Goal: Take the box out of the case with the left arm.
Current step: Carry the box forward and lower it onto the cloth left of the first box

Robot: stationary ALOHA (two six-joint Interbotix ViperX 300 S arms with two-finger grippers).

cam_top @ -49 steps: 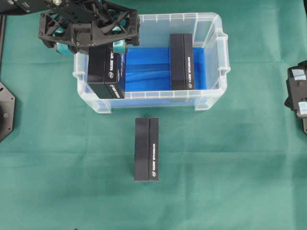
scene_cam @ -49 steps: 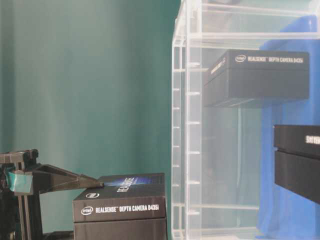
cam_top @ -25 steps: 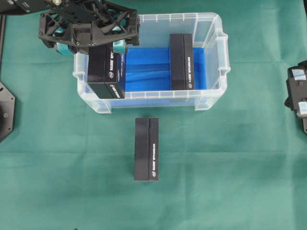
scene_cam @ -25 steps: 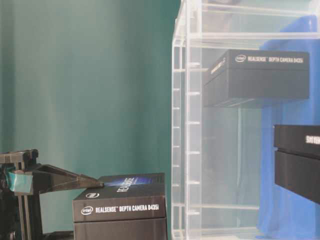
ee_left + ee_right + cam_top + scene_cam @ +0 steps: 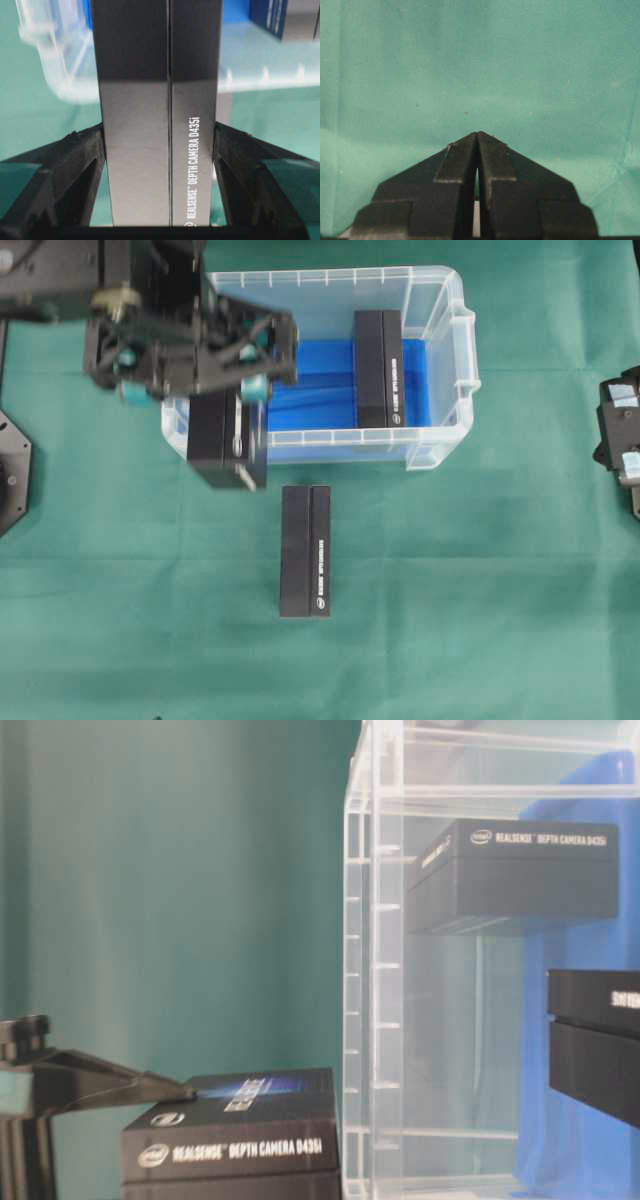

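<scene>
My left gripper (image 5: 200, 390) (image 5: 159, 135) is shut on a black box (image 5: 228, 445) (image 5: 157, 125) labelled "RealSense Depth Camera D435i". Its black fingers (image 5: 85, 150) press the box's two long sides. The box hangs in the air over the front-left rim of the clear case (image 5: 455, 300), half past the front wall. In the table-level view the held box (image 5: 230, 1140) is just left of the case wall (image 5: 375, 970). A second black box (image 5: 378, 370) stands inside on the blue lining. My right gripper (image 5: 620, 440) (image 5: 477, 135) is shut, holding nothing, at the right edge.
A third black box (image 5: 305, 552) lies on the green cloth (image 5: 480, 620) in front of the case, just right of and below the held one. A black arm base (image 5: 12, 470) sits at the left edge.
The left gripper has carried the box toward the front, from inside the case's left end to over its front rim. The right arm has not moved.
</scene>
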